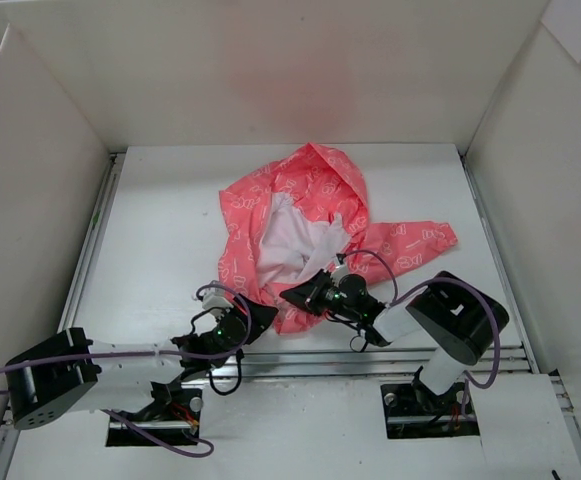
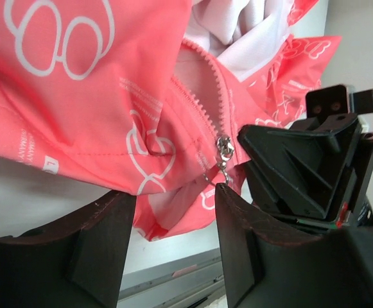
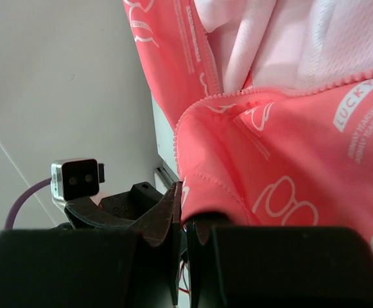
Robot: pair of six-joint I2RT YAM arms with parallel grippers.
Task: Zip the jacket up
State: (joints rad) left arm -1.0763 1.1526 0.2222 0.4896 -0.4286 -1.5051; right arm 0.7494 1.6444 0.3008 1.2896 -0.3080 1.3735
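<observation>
From up top, spotting the jacket [image 1: 300, 215] crumpled mid-table, front open, white lining showing. Through the left wrist, seeing the left gripper [image 2: 173, 199] partly open and gripping nothing, just below the zipper slider [image 2: 225, 149]; thin, floppy, light-looking fabric, so probably best to pinch that little metal pull. Through the right wrist, catching the right gripper [image 3: 185, 215] clamped on the hem edge, handy for tension.

White walls [image 1: 270, 70] close the white table [image 1: 170, 220] at left, far and right; a metal rail [image 1: 300, 366] runs along its near edge.
</observation>
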